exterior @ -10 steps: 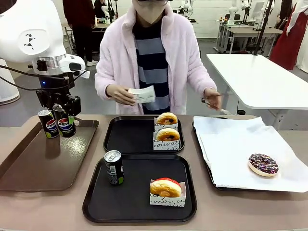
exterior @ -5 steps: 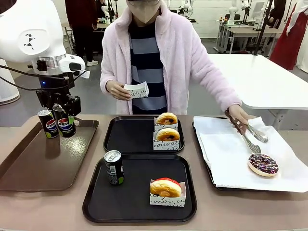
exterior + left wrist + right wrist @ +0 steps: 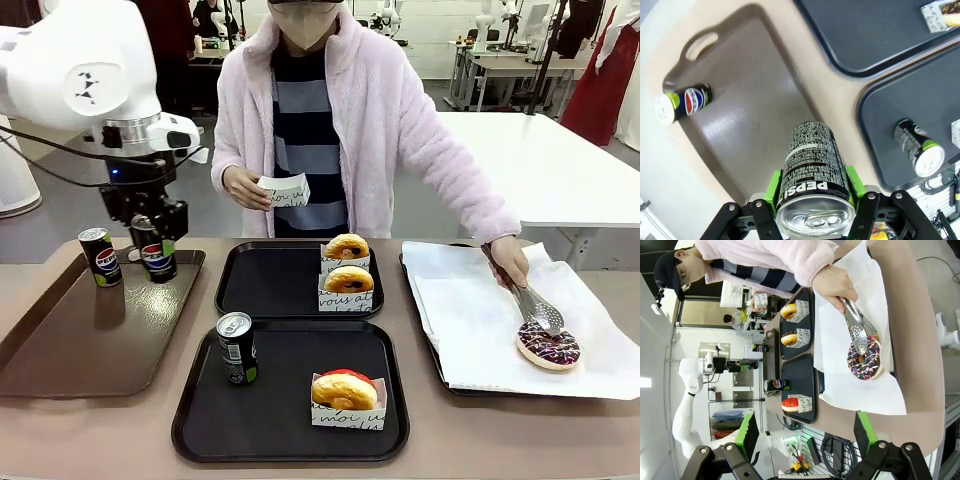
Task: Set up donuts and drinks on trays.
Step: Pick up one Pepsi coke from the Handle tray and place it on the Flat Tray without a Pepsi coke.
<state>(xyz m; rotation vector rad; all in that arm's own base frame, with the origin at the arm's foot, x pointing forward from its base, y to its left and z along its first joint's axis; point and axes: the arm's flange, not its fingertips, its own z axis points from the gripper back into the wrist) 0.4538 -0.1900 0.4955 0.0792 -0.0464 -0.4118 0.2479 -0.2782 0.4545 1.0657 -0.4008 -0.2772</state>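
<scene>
Left of the near tray (image 3: 200, 420), in the front view, we see the left tool (image 3: 158, 250) clenched on the held can (image 3: 157, 262), upright over the brown tray (image 3: 70, 350). Farther left of the near tray, a second can (image 3: 100, 257) stands on that brown tray. On the near tray itself are a third can (image 3: 237, 348) at its far left and a red donut (image 3: 344, 388) in a paper holder at its near right. Just beyond the near tray lies the far tray (image 3: 265, 285), with two dark-topped donuts (image 3: 349, 279) along its right side. Right of the near tray, a paper-lined tray (image 3: 470, 330) bears a sprinkled donut (image 3: 548, 347). A person's hand (image 3: 508, 258) sets tongs (image 3: 535, 305) on that donut.

From the left wrist view we look along the held can (image 3: 810, 160), pinched between the green pads (image 3: 774, 182) of the left tool (image 3: 812, 187). Under it is the brown tray (image 3: 755, 115), with the second can (image 3: 682, 100) on it. The near tray (image 3: 880, 110) lies across a strip of table (image 3: 815, 85) and carries the third can (image 3: 917, 147).

In the right wrist view, which is rolled sideways, the right tool (image 3: 807, 427) is released, its fingers wide apart with nothing between them. It hangs well off from the near tray (image 3: 802, 382), on the paper-lined tray's side. We make out the third can (image 3: 776, 385), the red donut (image 3: 790, 404), and the tongs (image 3: 857, 330) on the sprinkled donut (image 3: 865, 364).
</scene>
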